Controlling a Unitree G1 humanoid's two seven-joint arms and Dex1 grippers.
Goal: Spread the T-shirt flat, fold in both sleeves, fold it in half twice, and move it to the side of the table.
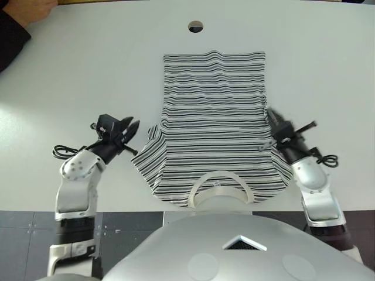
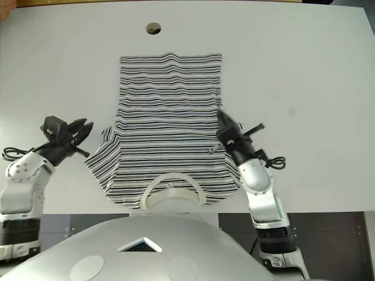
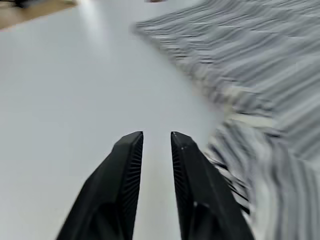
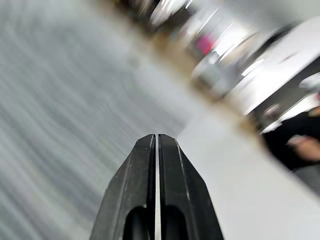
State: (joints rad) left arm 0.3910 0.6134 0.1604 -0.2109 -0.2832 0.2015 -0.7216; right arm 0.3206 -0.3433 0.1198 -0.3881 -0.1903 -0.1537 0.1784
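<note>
Lying flat on the white worktop (image 1: 70, 76), the striped T-shirt (image 1: 214, 117) is seen between the two grippers. Its collar (image 1: 220, 186) is turned toward the robot and its hem (image 1: 214, 56) is stretched away toward a round hole (image 1: 195, 26) in the worktop. The left gripper (image 1: 132, 124) is held just beside the left sleeve (image 1: 149, 155), over bare worktop. Its fingers (image 3: 131, 165) are parted by a narrow gap, and nothing is held between them. The sleeve is spread outward, just off those fingertips. The right gripper (image 1: 270, 113) is placed at the T-shirt's right edge, its fingers (image 4: 145, 170) pressed together with no cloth seen between them. Whether the fabric is touched cannot be told.
</note>
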